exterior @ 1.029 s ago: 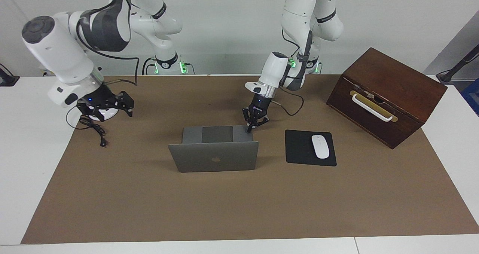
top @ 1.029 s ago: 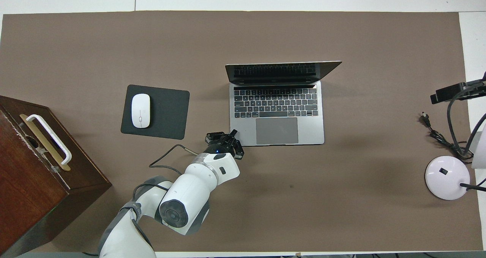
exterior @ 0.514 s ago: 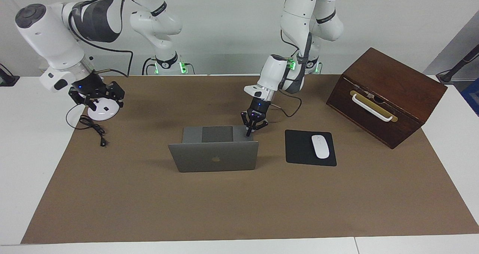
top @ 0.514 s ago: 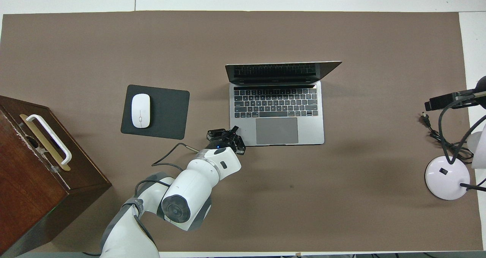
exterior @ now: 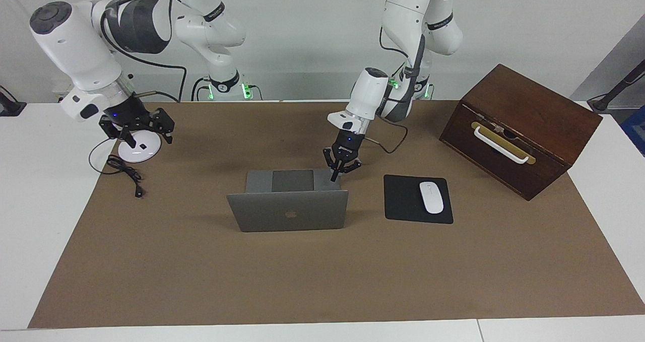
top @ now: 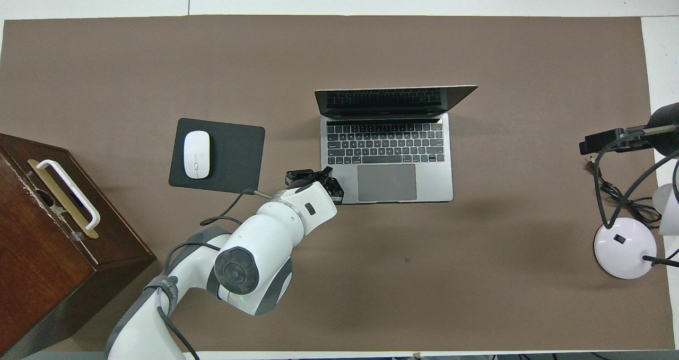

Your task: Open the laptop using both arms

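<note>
The silver-grey laptop (exterior: 287, 210) stands open in the middle of the brown mat, its lid upright with the apple logo turned away from the robots. The overhead view shows its keyboard and trackpad (top: 386, 158). My left gripper (exterior: 334, 175) is shut, and its tip is raised a little above the corner of the laptop's base nearest the robots, toward the left arm's end. In the overhead view (top: 324, 175) it sits over that same corner. My right gripper (exterior: 135, 133) hangs in the air over a white round lamp base, well away from the laptop; it also shows in the overhead view (top: 599, 141).
A black mouse pad (exterior: 403, 203) with a white mouse (exterior: 431, 197) lies beside the laptop toward the left arm's end. A dark wooden box (exterior: 519, 130) with a white handle stands at that end. The white lamp base (top: 625, 247) and a black cable (exterior: 126, 173) lie at the right arm's end.
The right gripper stayed at about the same height and shifted slightly toward the middle. The left arm's wrist moved a little over the laptop's corner. The laptop has not moved.
</note>
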`<act>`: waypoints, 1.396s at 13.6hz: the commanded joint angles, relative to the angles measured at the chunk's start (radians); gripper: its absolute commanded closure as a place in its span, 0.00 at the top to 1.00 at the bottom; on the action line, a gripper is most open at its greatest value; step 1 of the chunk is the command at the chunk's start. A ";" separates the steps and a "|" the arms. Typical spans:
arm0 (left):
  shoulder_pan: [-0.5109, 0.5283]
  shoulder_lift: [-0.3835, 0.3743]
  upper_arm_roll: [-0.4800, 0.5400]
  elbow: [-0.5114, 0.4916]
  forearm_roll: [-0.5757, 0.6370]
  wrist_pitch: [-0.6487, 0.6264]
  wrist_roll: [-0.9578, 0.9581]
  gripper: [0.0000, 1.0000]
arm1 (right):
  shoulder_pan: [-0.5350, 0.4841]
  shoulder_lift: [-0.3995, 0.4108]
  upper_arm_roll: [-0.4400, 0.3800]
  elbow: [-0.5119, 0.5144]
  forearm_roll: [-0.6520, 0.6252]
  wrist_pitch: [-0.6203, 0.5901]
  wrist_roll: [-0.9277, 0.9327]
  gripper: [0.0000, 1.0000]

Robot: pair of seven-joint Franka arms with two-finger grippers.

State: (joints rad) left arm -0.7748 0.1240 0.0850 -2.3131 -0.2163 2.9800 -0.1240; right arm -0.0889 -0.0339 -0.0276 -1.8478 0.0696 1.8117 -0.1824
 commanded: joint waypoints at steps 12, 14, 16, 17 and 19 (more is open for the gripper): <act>0.351 -0.224 0.007 0.248 0.130 -0.809 0.124 0.00 | 0.005 -0.024 0.005 -0.005 -0.010 -0.009 0.017 1.00; 0.411 -0.256 0.007 0.250 0.130 -0.855 0.165 0.25 | 0.003 -0.021 0.006 0.009 -0.010 -0.015 0.017 1.00; 0.460 -0.279 0.007 0.253 0.132 -0.891 0.167 1.00 | 0.005 -0.018 0.006 0.018 -0.013 -0.023 0.017 1.00; 0.482 -0.283 0.007 0.259 0.132 -0.906 0.168 1.00 | 0.005 -0.018 0.006 0.022 -0.013 -0.026 0.017 1.00; 0.532 -0.285 0.007 0.300 0.132 -0.961 0.179 1.00 | 0.003 -0.017 0.006 0.036 -0.013 -0.038 0.017 1.00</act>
State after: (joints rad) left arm -0.2883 -0.1541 0.1012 -2.0564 -0.1000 2.0861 0.0416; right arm -0.0842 -0.0440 -0.0255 -1.8289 0.0696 1.8024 -0.1824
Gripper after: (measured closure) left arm 0.449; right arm 0.000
